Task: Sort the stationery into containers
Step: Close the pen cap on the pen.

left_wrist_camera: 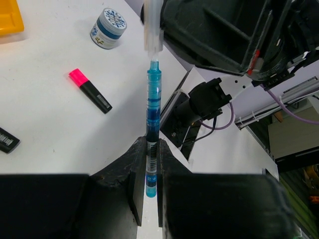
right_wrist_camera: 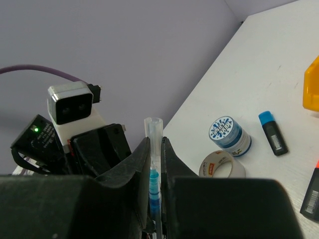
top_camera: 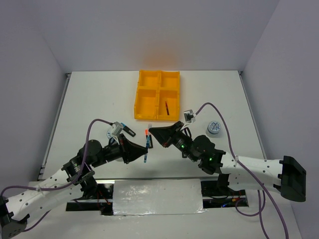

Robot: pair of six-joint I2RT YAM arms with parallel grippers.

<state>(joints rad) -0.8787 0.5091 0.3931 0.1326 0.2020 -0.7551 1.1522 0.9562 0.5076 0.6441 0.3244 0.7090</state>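
Observation:
Both grippers hold the teal pen (top_camera: 147, 147) above the table. My left gripper (top_camera: 144, 152) is shut on its barrel end (left_wrist_camera: 151, 149). My right gripper (top_camera: 151, 132) is shut on its clear cap end (right_wrist_camera: 154, 144). The yellow-orange tray (top_camera: 148, 94) stands behind, with the dark red pen (top_camera: 167, 107) in its near right compartment. On the table lie the pink highlighter (left_wrist_camera: 90, 90), the blue highlighter (right_wrist_camera: 273, 132), the orange highlighter (top_camera: 146, 132), a grey tape ring (right_wrist_camera: 222, 165) and two blue-white rolls (top_camera: 213, 127) (right_wrist_camera: 229, 135).
Both arms meet over the near middle of the table. The left roll (top_camera: 109, 133) sits close beside the left arm. A white plate (top_camera: 157, 196) lies between the arm bases. Grey walls close in the table on the left, back and right.

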